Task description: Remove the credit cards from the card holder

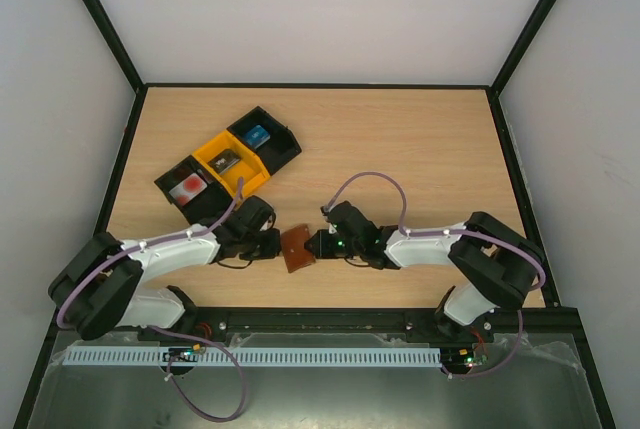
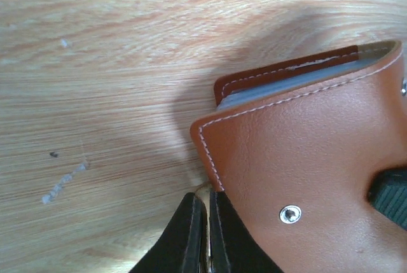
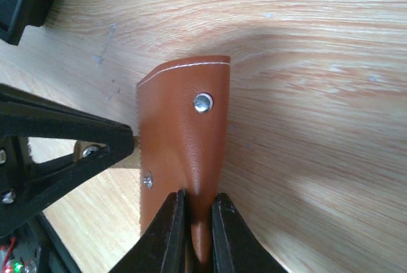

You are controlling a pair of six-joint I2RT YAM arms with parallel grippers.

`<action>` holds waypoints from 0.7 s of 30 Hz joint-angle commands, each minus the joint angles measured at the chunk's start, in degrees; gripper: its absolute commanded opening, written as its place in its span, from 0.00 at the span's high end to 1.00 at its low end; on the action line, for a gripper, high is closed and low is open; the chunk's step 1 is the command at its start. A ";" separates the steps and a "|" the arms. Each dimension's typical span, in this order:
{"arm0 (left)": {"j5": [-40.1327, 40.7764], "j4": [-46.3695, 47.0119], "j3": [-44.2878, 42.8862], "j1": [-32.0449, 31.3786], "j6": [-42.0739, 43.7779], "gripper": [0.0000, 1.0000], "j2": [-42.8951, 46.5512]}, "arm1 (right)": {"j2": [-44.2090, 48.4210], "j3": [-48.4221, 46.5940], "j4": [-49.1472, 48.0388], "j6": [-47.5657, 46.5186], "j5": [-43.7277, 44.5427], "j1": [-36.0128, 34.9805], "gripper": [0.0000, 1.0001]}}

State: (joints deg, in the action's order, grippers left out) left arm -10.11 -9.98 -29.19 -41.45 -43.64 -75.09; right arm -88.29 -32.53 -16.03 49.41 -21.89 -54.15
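Right claw (image 3: 198, 200) is pinching one edge of the folded holder (image 3: 181, 133), which is sitting between both claws near the front middle of the table (image 1: 420, 149). Left claw (image 2: 205, 200) is pressing its fingers together right at the holder's opposite edge; can't tell if any leather is caught. White card (image 1: 187, 187), grey card (image 1: 226, 161) and blue card (image 1: 258, 135) are lying in the trays (image 1: 286, 146) behind the left arm.

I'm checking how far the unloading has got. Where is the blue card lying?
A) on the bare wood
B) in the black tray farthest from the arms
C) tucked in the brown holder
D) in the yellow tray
B: the blue card lies inside the black tray at the far end of the row, just beyond the yellow tray.
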 commanded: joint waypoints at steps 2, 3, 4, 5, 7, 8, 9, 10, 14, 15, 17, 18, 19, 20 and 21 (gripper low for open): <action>-1.79 1.05 0.23 0.23 -0.45 0.97 0.00 | -0.71 0.02 6.55 -2.73 5.63 -0.16 0.80; -2.37 1.08 0.50 0.23 -0.67 0.97 0.62 | -0.32 -0.27 7.71 -3.04 6.00 -0.17 0.75; -3.06 1.33 0.93 0.23 -0.97 0.97 1.40 | -0.05 -0.71 9.10 -3.54 6.33 -0.11 0.70; -3.88 1.94 1.36 0.23 -1.38 0.97 2.36 | 0.34 -1.14 10.44 -3.95 7.08 -0.14 0.67; -5.86 3.90 2.38 0.23 -2.55 0.97 4.49 | 1.49 -1.39 12.15 -4.40 7.79 -0.17 0.60; -6.84 4.94 2.75 0.23 -3.20 0.97 5.44 | 2.21 -1.44 12.77 -4.57 7.73 -0.17 0.57; -7.64 5.92 2.90 0.23 -3.83 0.97 6.29 | 2.83 -1.64 13.44 -4.89 7.65 -0.11 0.54; -8.17 6.60 2.89 0.23 -4.42 0.97 7.00 | 3.46 -1.79 13.96 -5.19 7.41 -0.16 0.52; -9.58 7.94 2.16 0.23 -5.65 0.97 8.80 | 5.89 -2.42 15.04 -6.94 4.62 -0.17 0.42; -9.84 8.08 1.92 0.23 -5.73 0.97 9.13 | 6.38 -2.51 15.06 -7.34 3.67 -0.17 0.39; -10.44 8.20 1.64 0.23 -5.82 0.97 9.70 | 7.06 -2.76 15.19 -8.31 2.13 -0.16 0.33; -10.73 8.40 1.52 0.21 -5.95 0.97 9.92 | 7.27 -2.82 15.42 -8.69 1.78 -0.15 0.31; -11.14 8.64 1.51 0.23 -6.08 0.97 10.10 | 7.46 -2.91 15.68 -9.05 1.69 -0.14 0.29; -11.44 8.92 1.50 0.23 -6.18 0.97 10.28 | 7.59 -3.01 15.77 -9.36 1.60 -0.16 0.28; -11.58 9.07 1.43 0.23 -6.29 0.97 10.35 | 7.67 -3.09 15.78 -9.49 1.46 -0.17 0.27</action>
State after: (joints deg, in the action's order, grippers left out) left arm -19.27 -2.85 -26.83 -41.45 -48.88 -66.02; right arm -82.02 -34.02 -2.37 42.26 -19.16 -54.13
